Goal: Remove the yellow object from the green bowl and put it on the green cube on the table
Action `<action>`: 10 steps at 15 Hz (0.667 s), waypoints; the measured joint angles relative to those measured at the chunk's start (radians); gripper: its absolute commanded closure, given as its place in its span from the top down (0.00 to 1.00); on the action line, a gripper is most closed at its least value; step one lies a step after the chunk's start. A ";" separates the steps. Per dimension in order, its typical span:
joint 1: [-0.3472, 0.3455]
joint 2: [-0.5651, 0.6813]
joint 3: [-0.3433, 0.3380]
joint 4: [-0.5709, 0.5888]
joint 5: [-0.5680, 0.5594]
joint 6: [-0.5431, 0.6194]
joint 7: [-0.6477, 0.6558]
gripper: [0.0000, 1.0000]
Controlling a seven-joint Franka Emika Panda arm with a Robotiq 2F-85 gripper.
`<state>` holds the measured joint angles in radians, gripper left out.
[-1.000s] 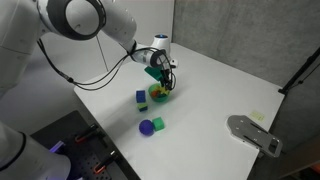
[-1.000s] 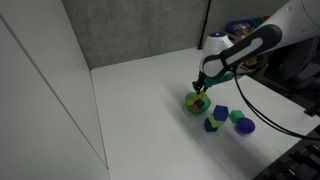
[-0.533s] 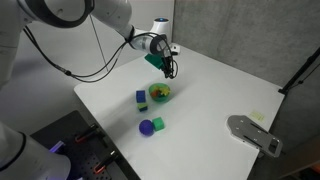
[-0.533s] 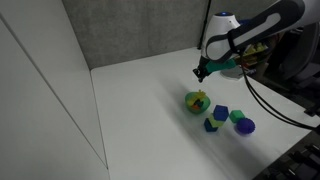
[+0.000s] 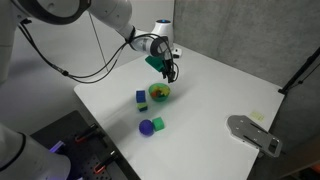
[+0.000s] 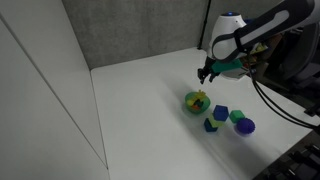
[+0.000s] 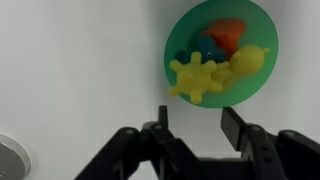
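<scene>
The green bowl [image 5: 159, 94] [image 6: 197, 101] sits on the white table [image 5: 215, 90]. In the wrist view the bowl [image 7: 178, 45] holds a yellow gear-shaped object [image 7: 197, 76], a second yellow piece [image 7: 249, 62], an orange piece and a blue piece. My gripper [image 5: 171, 69] [image 6: 207, 72] [image 7: 196, 112] is open and empty, raised above the table just beside the bowl. The green cube [image 5: 159, 123] [image 6: 237, 117] lies on the table next to a round purple object [image 5: 147, 127] [image 6: 247, 126], away from the gripper.
A blue block [image 5: 141, 97] [image 6: 220, 113] stands close to the bowl. A grey metal fixture [image 5: 252, 133] lies near the table's edge. A dark wall runs behind the table. A grey disc [image 7: 8, 160] shows at the corner of the wrist view.
My gripper has risen from the bowl and moved a little away from it, open and empty. The yellow pieces stay in the bowl.
</scene>
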<state>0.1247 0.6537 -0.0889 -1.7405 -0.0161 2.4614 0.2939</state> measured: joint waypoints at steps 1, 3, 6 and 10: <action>-0.001 0.001 0.000 -0.008 0.000 0.000 0.000 0.97; -0.003 0.008 0.000 -0.021 0.000 0.003 0.000 1.00; -0.003 0.029 0.001 -0.026 0.000 0.009 0.000 1.00; -0.004 0.061 0.003 -0.027 0.007 0.028 0.000 1.00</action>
<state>0.1209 0.7145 -0.0858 -1.7671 -0.0095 2.4898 0.2939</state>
